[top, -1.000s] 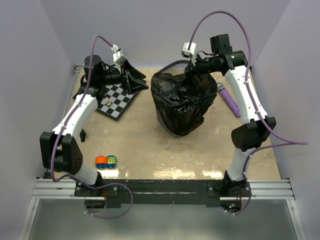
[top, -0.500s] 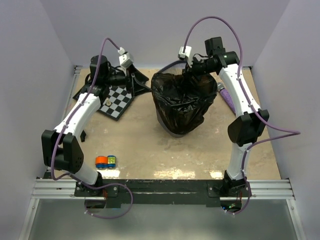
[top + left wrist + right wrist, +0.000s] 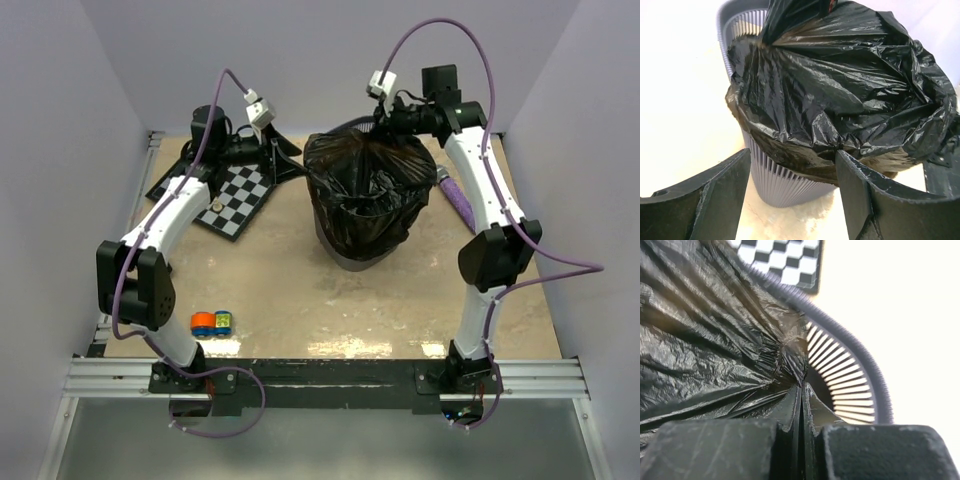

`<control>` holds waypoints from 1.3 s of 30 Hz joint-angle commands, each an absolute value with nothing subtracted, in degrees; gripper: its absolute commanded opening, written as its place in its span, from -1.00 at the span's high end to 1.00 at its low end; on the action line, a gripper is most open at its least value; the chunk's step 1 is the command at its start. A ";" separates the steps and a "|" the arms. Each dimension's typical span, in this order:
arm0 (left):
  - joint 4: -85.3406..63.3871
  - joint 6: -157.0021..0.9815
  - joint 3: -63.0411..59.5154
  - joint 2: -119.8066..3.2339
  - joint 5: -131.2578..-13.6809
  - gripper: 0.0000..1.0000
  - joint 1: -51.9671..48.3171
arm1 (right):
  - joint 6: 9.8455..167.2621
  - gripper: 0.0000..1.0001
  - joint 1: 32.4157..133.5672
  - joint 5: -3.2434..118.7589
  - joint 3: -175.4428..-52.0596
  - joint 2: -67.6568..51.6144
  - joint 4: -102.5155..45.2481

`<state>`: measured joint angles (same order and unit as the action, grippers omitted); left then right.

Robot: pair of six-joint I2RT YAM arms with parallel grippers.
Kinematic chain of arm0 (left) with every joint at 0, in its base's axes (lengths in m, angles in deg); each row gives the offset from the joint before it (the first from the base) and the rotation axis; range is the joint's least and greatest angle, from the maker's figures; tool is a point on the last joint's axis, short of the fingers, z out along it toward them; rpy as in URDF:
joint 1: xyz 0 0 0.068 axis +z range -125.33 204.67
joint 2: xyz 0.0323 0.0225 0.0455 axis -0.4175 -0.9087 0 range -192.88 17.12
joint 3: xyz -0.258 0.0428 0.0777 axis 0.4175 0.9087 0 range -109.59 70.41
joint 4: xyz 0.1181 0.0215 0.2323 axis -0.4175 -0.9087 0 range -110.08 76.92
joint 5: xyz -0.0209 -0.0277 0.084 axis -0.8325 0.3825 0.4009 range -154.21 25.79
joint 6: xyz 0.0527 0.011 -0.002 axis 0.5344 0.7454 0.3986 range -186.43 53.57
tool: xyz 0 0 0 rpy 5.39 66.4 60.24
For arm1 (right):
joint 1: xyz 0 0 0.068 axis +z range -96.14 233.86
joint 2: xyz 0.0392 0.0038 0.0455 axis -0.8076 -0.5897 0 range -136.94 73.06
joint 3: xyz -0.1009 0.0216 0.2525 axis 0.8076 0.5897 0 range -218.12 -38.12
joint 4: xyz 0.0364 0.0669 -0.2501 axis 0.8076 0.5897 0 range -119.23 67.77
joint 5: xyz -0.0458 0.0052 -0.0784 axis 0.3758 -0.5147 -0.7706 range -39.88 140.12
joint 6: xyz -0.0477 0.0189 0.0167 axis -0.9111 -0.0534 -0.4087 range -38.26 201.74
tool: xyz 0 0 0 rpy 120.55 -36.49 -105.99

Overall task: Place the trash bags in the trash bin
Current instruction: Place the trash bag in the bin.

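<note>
The trash bin (image 3: pixel 350 263) stands at the back middle of the table, its grey ribbed wall (image 3: pixel 775 180) showing below a large glossy black trash bag (image 3: pixel 365 190) draped over its top and sides. My right gripper (image 3: pixel 385 125) is at the bin's far rim (image 3: pixel 865 365), shut on a gathered pinch of the bag (image 3: pixel 715 340), with the fingertips (image 3: pixel 802 387) pressed together on the film. My left gripper (image 3: pixel 288 160) hovers just left of the bin, open, with nothing between its fingers (image 3: pixel 792 155). It faces the bag (image 3: pixel 840 85).
A black-and-white checkerboard mat (image 3: pixel 235 195) lies at the back left under the left arm. A purple microphone (image 3: pixel 458 200) lies right of the bin. Small orange and blue pieces (image 3: pixel 212 322) sit near the front left. Walls close in on three sides.
My right gripper has shut on the bag's edge at the far rim. The left arm has swung right, closer to the bin. The bag now sits tauter over the bin.
</note>
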<state>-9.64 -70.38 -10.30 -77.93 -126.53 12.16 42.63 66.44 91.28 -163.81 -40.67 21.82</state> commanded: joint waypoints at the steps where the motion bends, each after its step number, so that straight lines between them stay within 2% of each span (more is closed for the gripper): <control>1: -6.22 -72.32 -15.11 -79.12 -125.99 -0.45 11.75 | 52.28 1.00 64.33 95.20 -166.35 -39.79 8.50; 12: -10.88 -70.47 -18.27 -80.79 -125.12 -0.44 11.75 | 71.45 1.00 59.58 97.49 -167.14 -44.80 -10.24; 21: -18.26 -67.22 -21.09 -83.60 -125.64 -0.43 11.75 | 73.74 1.00 58.61 94.32 -168.72 -51.21 -11.48; 26: -16.52 -71.08 -19.95 -84.57 -127.48 -0.41 11.67 | 74.44 0.94 58.52 96.52 -163.90 -50.26 -10.77; 30: -8.10 -78.89 -17.06 -85.18 -129.33 -0.38 11.58 | 73.92 0.78 58.44 96.61 -158.54 -47.53 -10.77; 32: -2.56 -83.81 -15.56 -85.71 -131.34 -0.35 11.58 | 73.83 0.58 58.35 96.26 -157.74 -46.83 -10.16; 34: 3.59 -88.47 -14.41 -86.59 -133.37 -0.25 11.40 | 74.35 0.30 58.26 95.38 -156.86 -46.04 -10.16; 35: 5.01 -89.36 -14.32 -87.03 -134.51 -0.12 11.40 | 74.44 0.19 58.17 94.60 -156.42 -45.51 -10.50; 37: 7.04 -90.94 -14.41 -87.91 -136.27 0.40 11.40 | 74.62 0.02 57.73 93.28 -156.77 -44.45 -10.51; 39: 9.23 -93.66 -14.41 -88.78 -138.47 0.76 11.75 | 75.06 -0.10 57.03 92.13 -157.64 -43.23 -10.33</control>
<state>3.19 -87.03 -15.94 -85.88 -131.47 12.34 74.01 57.70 94.04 -156.51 -50.31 -9.59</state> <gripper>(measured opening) 0.236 0.496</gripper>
